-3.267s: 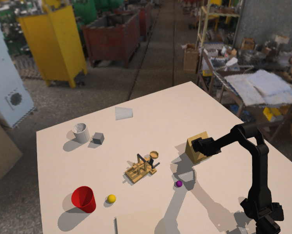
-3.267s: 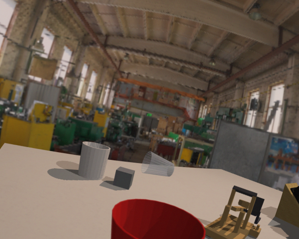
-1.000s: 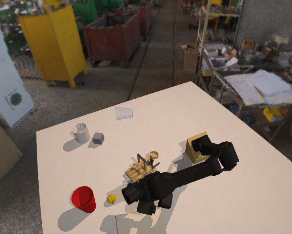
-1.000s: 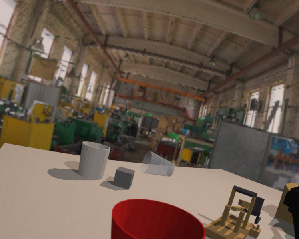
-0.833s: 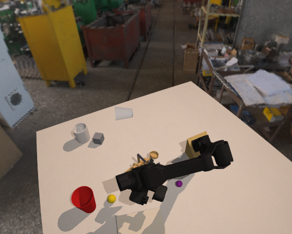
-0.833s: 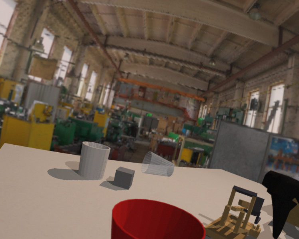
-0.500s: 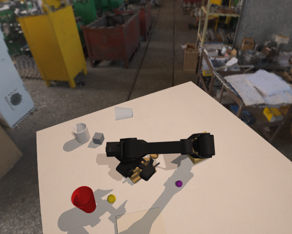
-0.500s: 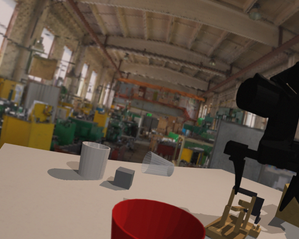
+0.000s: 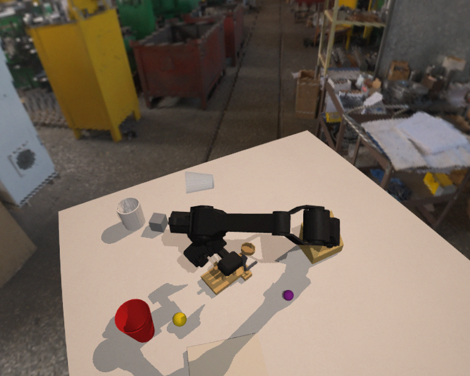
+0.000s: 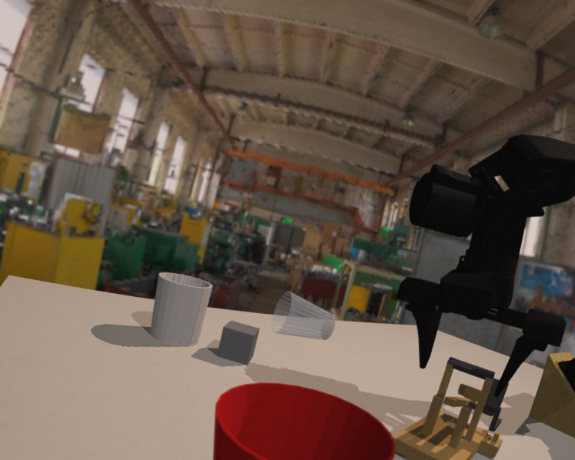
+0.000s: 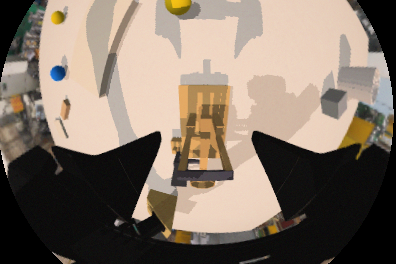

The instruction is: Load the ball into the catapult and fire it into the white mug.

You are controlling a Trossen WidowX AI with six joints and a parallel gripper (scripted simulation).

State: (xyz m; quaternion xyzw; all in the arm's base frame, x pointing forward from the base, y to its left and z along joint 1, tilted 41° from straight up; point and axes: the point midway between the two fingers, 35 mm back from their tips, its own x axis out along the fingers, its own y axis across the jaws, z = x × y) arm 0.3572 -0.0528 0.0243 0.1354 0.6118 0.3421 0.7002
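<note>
The wooden catapult stands mid-table; its round cup looks empty in the top view. My gripper is open and empty, pointing down over the catapult, with a finger on either side of its frame in the wrist view. The white mug stands upright at the far left. A yellow ball and a purple ball lie on the table. The wrist view also shows a blue ball and a second yellow ball.
A grey cube is beside the mug. A clear ribbed cup lies on its side. A red cup stands near the yellow ball. A wooden wedge block is to the right of the catapult.
</note>
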